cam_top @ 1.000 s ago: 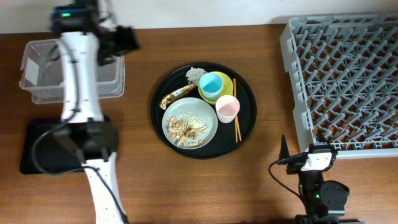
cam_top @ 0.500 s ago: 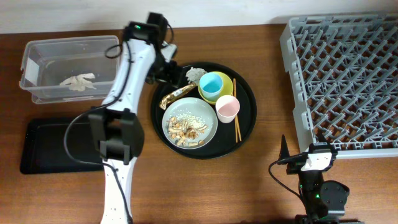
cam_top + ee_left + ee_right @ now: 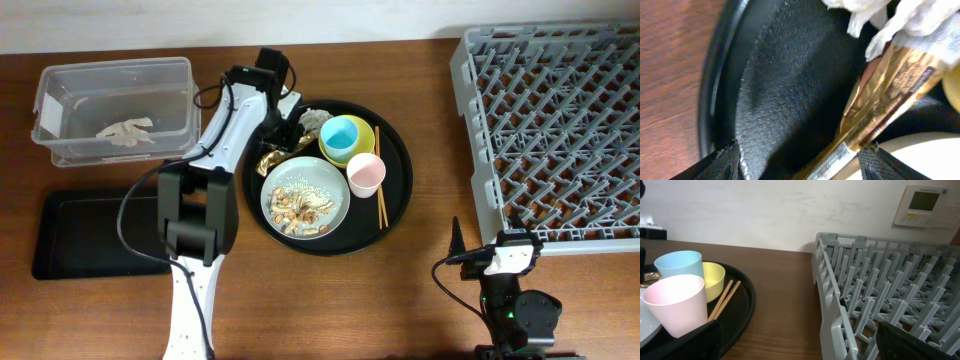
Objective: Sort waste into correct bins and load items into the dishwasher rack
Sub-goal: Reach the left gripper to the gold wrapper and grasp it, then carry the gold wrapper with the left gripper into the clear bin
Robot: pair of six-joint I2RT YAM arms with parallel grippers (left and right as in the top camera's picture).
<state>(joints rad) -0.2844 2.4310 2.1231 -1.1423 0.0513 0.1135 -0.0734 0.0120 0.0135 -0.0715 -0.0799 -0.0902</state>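
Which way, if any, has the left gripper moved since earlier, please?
Yes: the left gripper went rightward, from the clear bin to the gold wrapper on the round tray.

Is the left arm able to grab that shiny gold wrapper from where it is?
Probably yes. The left gripper hangs right over the wrapper with jaws open, and nothing covers its lower end.

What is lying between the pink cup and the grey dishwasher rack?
Overhead view: wooden chopsticks beside the pink cup, then the rim of the round black tray, then bare table up to the rack.
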